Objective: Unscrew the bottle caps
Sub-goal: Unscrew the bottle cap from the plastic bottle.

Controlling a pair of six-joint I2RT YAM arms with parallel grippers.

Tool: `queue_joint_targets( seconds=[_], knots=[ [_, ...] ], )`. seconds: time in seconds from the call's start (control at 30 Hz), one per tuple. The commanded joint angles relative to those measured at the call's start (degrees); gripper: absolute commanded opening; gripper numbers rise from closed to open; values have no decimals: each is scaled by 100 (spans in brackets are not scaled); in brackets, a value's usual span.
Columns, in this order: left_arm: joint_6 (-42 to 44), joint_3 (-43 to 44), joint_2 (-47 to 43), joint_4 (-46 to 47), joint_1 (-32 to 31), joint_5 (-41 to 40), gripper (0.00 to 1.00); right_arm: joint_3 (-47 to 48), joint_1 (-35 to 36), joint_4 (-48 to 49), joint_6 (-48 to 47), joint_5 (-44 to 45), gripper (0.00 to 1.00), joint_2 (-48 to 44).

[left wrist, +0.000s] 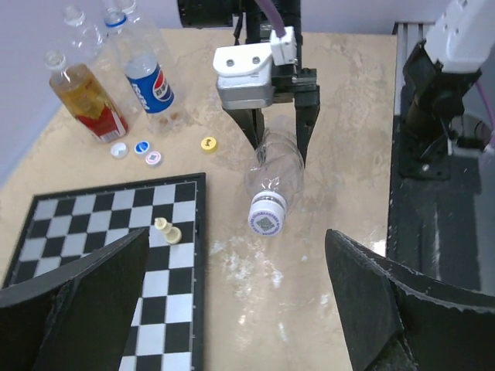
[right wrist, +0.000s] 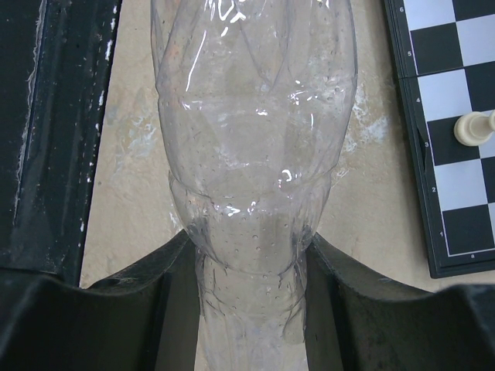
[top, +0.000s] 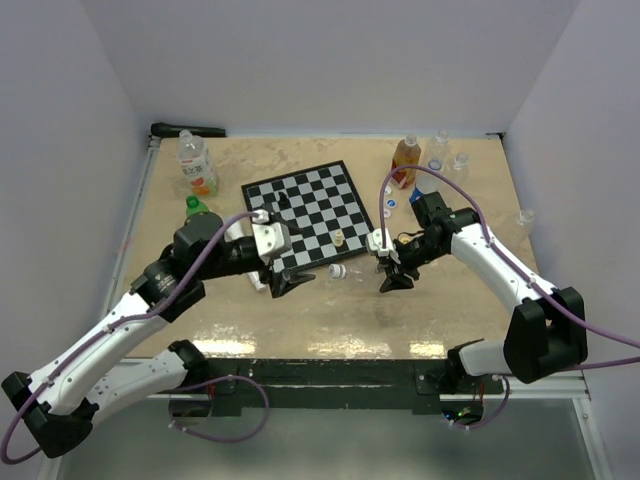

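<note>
A clear bottle (left wrist: 274, 166) is held on its side above the table, between my two grippers. Its white cap (left wrist: 267, 214) (top: 337, 271) is still on and faces my left gripper. In the right wrist view the bottle (right wrist: 251, 116) runs away from the camera, and my right gripper (right wrist: 247, 267) (left wrist: 280, 151) is shut on it where it narrows. My left gripper (left wrist: 236, 239) (top: 292, 283) stands wide open just short of the cap, with nothing between its fingers.
A chessboard (top: 305, 210) lies left of the bottle with a cream chess piece (left wrist: 166, 230) near its edge. Loose caps (left wrist: 208, 144) lie by an orange-labelled bottle (left wrist: 85, 100) and a Pepsi bottle (left wrist: 151, 81). A green bottle (top: 197, 207) and another bottle (top: 197, 165) stand at the far left.
</note>
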Motion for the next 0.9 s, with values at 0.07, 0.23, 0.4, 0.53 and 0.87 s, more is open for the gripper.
queue_joint_targets(
  seconds=[0.07, 0.23, 0.4, 0.53, 0.87],
  knots=[
    [2118, -102, 114, 138, 23, 662, 99, 58, 13, -69, -75, -49, 15, 31],
    [2444, -102, 685, 260, 5, 1127, 96, 58, 13, -69, -75, -40, 15, 75],
    [2506, 3, 1204, 515, -47, 1347, 94, 58, 13, -78, -75, -40, 15, 67],
    [2515, 100, 1459, 577, -109, 1523, 91, 58, 13, -78, -75, -40, 15, 67],
    [2365, -225, 1635, 788, -372, 1357, 78, 58, 13, -87, -84, -31, 15, 67]
  ],
)
